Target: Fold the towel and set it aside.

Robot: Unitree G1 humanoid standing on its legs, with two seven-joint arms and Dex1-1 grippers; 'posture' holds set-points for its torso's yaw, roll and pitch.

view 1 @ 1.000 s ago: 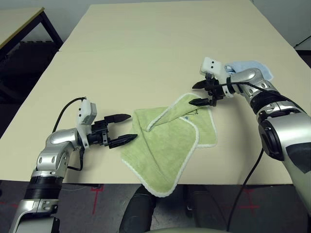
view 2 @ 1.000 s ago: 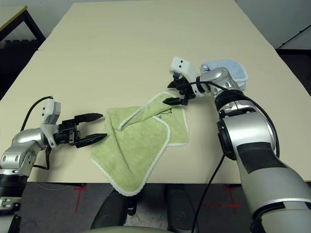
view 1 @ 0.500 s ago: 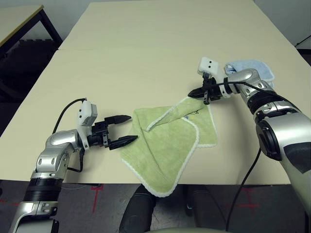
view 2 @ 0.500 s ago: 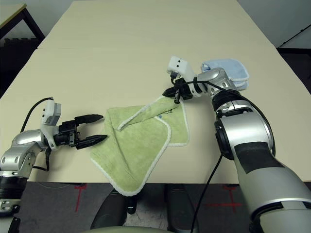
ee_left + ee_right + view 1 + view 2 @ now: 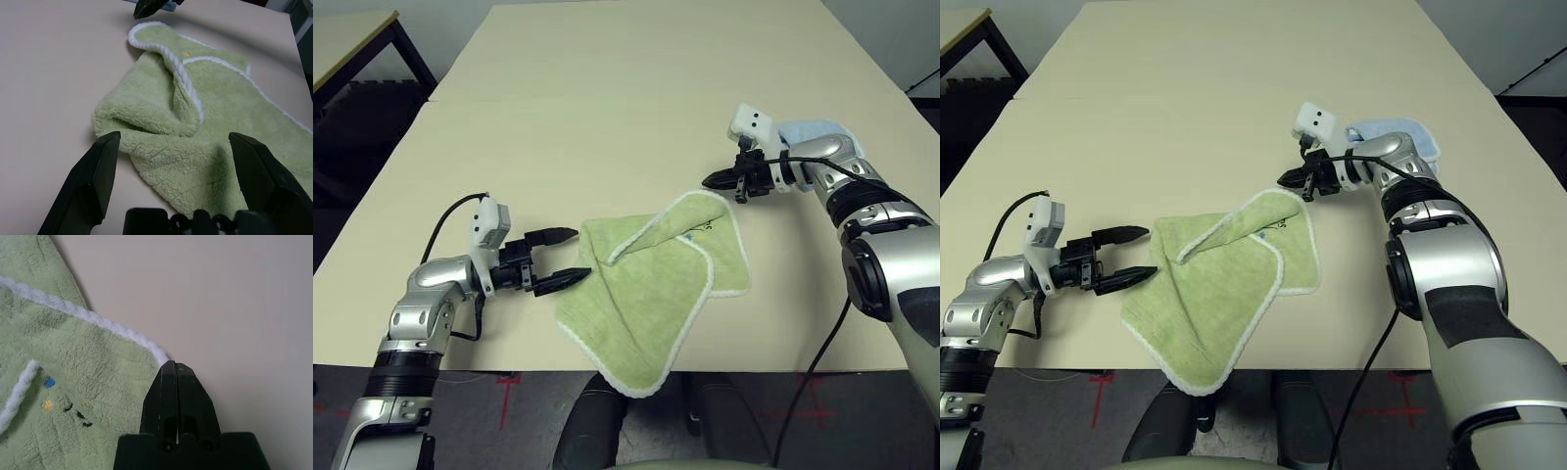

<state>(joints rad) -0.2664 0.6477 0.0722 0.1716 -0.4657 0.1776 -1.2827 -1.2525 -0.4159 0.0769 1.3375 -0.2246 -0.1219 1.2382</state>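
The light green towel (image 5: 646,284) lies loosely folded on the table near the front edge. One white-edged flap is turned over its middle and a corner hangs past the edge. My left gripper (image 5: 579,253) is open, low over the table, its tips right at the towel's left edge (image 5: 146,122). My right gripper (image 5: 708,181) is shut with nothing between its fingers. It hovers just beyond the towel's far corner (image 5: 73,357), near the small dark logo (image 5: 78,413).
A small light blue cloth (image 5: 822,132) lies behind my right forearm. The beige table (image 5: 607,98) stretches far back. A second table (image 5: 352,39) stands off to the far left across a dark gap.
My right gripper has shut and shifted very slightly, off the towel's far corner, which now lies flat. My left gripper has edged slightly closer to the towel.
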